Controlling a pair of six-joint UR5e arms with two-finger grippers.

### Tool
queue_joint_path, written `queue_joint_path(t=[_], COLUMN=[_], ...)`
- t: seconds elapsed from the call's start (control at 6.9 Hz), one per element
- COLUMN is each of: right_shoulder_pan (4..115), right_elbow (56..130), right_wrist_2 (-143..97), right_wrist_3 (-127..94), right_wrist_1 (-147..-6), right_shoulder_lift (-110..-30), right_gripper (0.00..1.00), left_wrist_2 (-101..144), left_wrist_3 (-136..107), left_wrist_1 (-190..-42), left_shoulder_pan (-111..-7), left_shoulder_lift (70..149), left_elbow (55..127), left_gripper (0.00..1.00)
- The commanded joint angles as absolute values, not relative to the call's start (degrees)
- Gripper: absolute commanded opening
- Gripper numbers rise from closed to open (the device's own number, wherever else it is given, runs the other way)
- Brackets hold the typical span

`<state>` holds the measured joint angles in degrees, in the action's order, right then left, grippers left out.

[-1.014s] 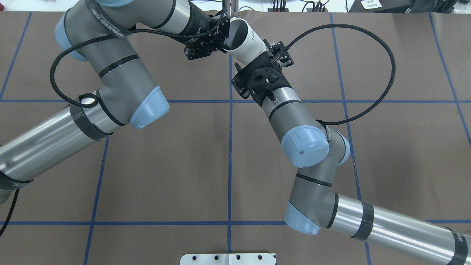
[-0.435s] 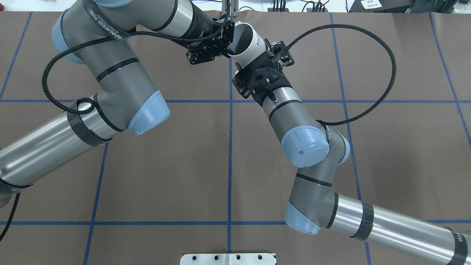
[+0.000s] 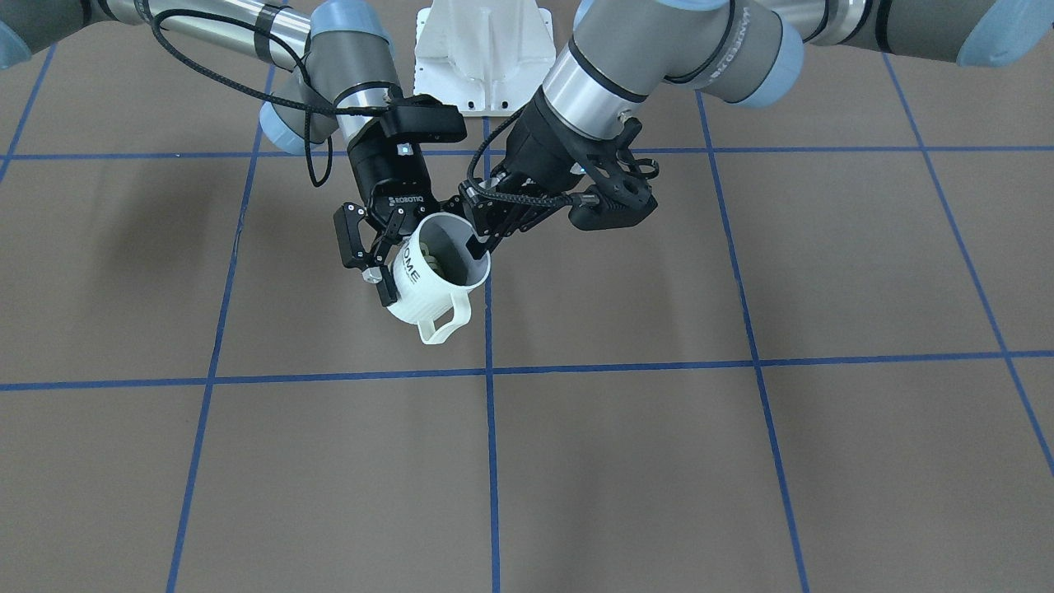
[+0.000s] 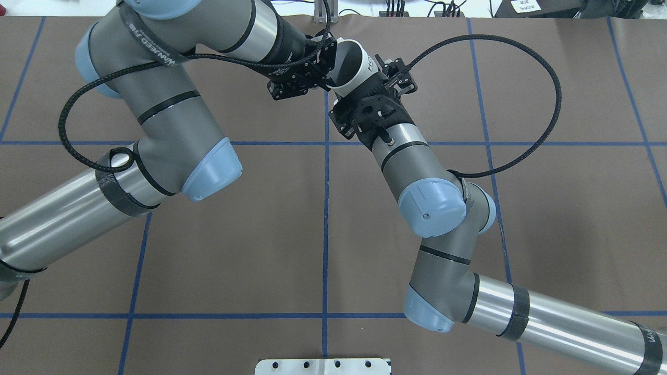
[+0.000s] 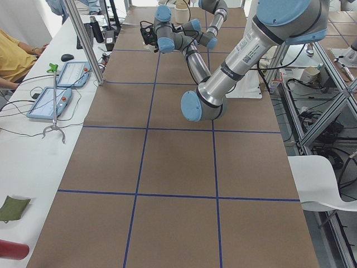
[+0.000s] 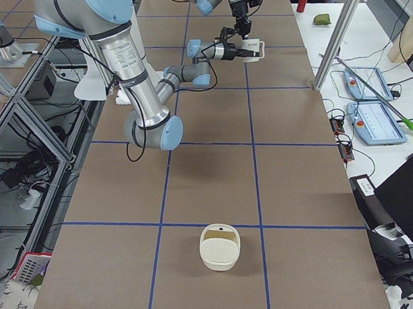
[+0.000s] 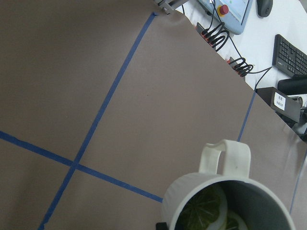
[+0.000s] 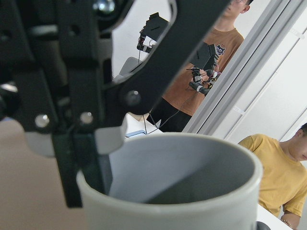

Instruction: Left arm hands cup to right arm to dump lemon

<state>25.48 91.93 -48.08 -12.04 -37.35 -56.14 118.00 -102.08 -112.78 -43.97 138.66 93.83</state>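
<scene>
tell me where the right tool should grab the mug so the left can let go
On the outer wall of the mug, around the HOME lettering, from the side opposite the left tool. That tool pinches the rim, and the handle sticks out toward the operators' side, so that flank is free. The right tool is already there.

Brown table cover (image 4: 234, 250) ruled into large squares by blue tape lines (image 4: 325, 234), lit evenly from above with soft shadows. Along the 9 o'clock edge of the left side view, a white bench (image 5: 33, 145) carrying two tablets (image 5: 49, 103), cables and a mouse (image 5: 67, 57); at 3 o'clock, a metal frame (image 5: 321, 84) and a white chair (image 5: 329, 178). In the right side view, toward 6 o'clock, a cream basket (image 6: 220, 246) on the cover.
</scene>
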Motion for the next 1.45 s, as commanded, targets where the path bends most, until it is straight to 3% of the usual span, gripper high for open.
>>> queue_joint_path(t=[0.0, 0.14, 0.29, 0.43, 0.72, 1.3], right_shoulder_pan=[25.5, 25.3, 25.2, 25.1, 24.5, 25.9], right_elbow=[92.0, 92.1, 92.2, 92.4, 92.5, 92.7], right_wrist_2=[-48.0, -47.9, -48.0, -48.0, -48.1, -50.1], right_wrist_3=[-12.1, -12.0, -12.7, -12.8, -14.3, -25.7], right_wrist_1=[-37.3, -37.4, -37.2, -36.9, -37.0, -37.3], right_shoulder_lift=[-56.2, -56.1, -56.2, -56.3, -56.8, -58.0], right_gripper=[0.86, 0.48, 0.23, 0.1, 0.1, 0.0], left_wrist_2=[118.0, 118.0, 118.0, 118.2, 123.3, 131.9], left_wrist_3=[-102.0, -101.6, -101.6, -100.7, -96.6, -75.1], left_wrist_1=[-112.8, -112.8, -112.9, -112.8, -112.7, -112.7], left_shoulder_pan=[-43.8, -43.8, -43.6, -43.6, -46.3, -56.3], left_shoulder_lift=[138.2, 137.7, 137.5, 136.9, 135.3, 124.9], left_elbow=[94.6, 95.5, 95.7, 96.5, 96.7, 97.0], left_gripper=[0.0, 0.0, 0.72, 1.0, 1.0, 1.0])
